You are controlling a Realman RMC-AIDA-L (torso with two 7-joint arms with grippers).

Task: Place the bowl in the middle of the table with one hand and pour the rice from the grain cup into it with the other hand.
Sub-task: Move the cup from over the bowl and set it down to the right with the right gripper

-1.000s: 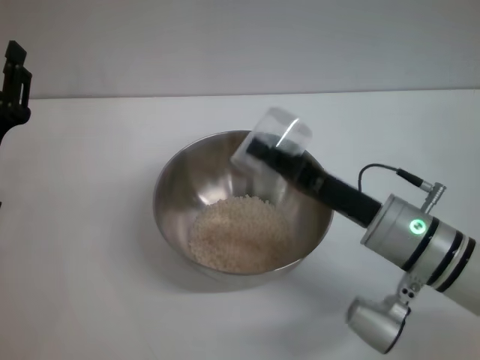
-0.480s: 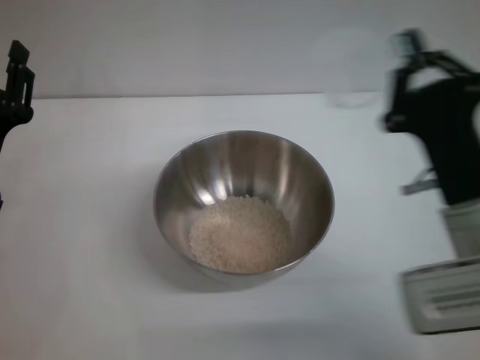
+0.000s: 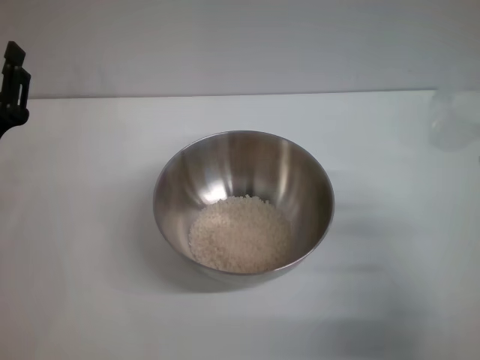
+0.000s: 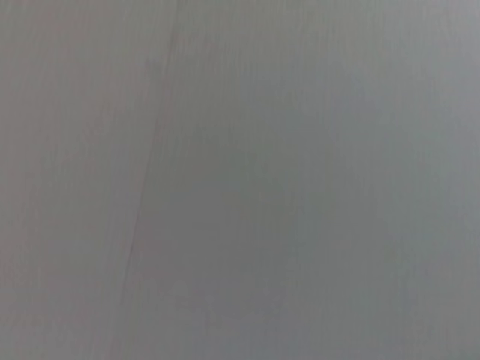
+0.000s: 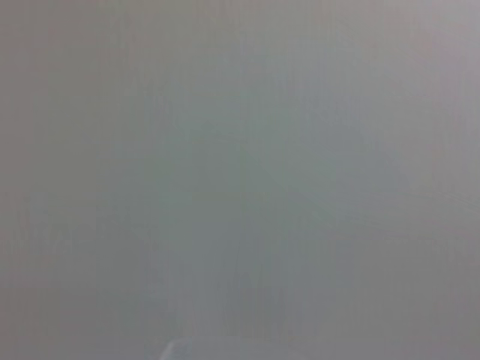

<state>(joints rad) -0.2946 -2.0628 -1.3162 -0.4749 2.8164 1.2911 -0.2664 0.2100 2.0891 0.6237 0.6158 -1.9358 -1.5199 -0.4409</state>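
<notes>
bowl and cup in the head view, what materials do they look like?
Bowl: likely stainless steel, brushed, with bright streaky reflections on its inner wall. Grain cup: seemingly clear plastic, a faint see-through shape at the table's right edge; too faint to be sure.

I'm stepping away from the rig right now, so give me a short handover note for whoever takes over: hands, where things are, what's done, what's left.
Left hand: parked at the far left edge of the head view, off the work; whether it is open can't be told.
Right hand: not in view now.
Bowl: upright near the middle of the table.
Rice: a pale heap in the bottom of the bowl.
Grain cup: a faint blur at the far right edge; it is held in the right hand.
Done: bowl placed, rice poured.
Left: probably nothing but confirming where the cup ends up.
</notes>
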